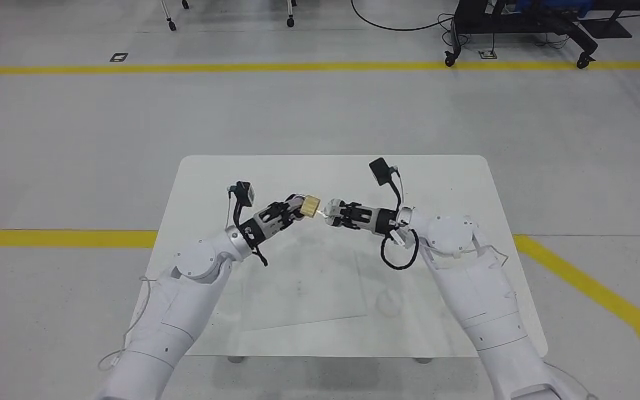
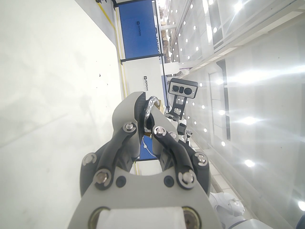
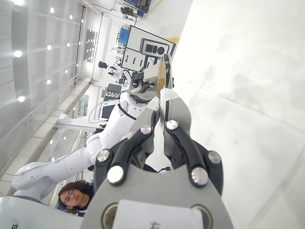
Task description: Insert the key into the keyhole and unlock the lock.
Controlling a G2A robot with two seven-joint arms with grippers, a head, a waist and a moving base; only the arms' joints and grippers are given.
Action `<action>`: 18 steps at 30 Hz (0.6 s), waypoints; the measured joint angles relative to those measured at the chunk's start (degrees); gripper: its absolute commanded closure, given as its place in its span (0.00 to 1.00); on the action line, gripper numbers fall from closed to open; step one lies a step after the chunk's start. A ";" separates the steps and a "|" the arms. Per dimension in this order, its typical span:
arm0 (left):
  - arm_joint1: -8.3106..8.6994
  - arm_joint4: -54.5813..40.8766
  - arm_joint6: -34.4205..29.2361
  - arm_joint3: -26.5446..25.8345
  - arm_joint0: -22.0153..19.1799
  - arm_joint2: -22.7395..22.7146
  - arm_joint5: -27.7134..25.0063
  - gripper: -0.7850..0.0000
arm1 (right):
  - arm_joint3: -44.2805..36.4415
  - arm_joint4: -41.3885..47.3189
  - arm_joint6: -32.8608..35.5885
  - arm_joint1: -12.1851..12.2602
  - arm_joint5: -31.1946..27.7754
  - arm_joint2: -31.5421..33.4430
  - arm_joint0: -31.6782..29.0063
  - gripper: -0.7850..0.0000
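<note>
Brass padlock (image 1: pixel 311 206) (image 2: pixel 159 107) (image 3: pixel 161 77) was held in the air above the table (image 1: pixel 450 190), about midway between its left and right edges and nearer the far edge than the near one. The left gripper (image 1: pixel 298 207) (image 2: pixel 149 107) was clenched on the steel shackle (image 2: pixel 149 111), with the brass body sticking out past its fingertips toward the other arm. The right gripper (image 1: pixel 333 213) (image 3: pixel 160 96) faced it, tips just short of or touching the body's end; which of the two I could not tell. Its fingers (image 3: pixel 166 101) were pressed together. The key could not be made out between them, and the keyhole was hidden as well, so how far the insertion had got was unclear.

The main risk, as I judged it, lay in the grasp on the padlock. Pinched by the round shackle alone, the body could pivot or swing when pushed, so the key would skid across the brass face instead of entering. A small error in angle between the two arms would have the same effect, jamming the blade at the mouth. Turning brought a second hazard: the torque could roll the whole body around the shackle rather than work the cylinder. A thin key might also twist or slip in the pads. If either grasp gave way, the piece would drop onto the table below.
</note>
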 measured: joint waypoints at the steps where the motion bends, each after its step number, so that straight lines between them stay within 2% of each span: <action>1: 0.01 0.07 -0.12 -0.07 0.04 -0.01 0.07 1.00 | -0.06 -0.14 0.04 0.05 0.18 -0.06 0.06 1.00; 15: -0.05 -2.08 -2.80 -0.06 0.06 -0.30 1.38 1.00 | 0.60 -0.08 -0.52 0.03 1.86 -1.95 1.98 0.98; 16: -0.05 -2.24 -2.90 0.00 0.04 -0.35 1.47 1.00 | 0.76 0.23 -0.63 -0.01 1.86 -2.10 2.14 0.72; 17: -0.06 -2.40 -2.99 0.06 0.02 -0.40 1.55 1.00 | 0.89 0.40 -0.73 -0.03 1.85 -2.21 2.26 0.56; 18: -0.06 -2.55 -3.08 0.11 -0.01 -0.46 1.62 1.00 | 1.03 0.52 -0.82 -0.05 1.83 -2.33 2.36 0.11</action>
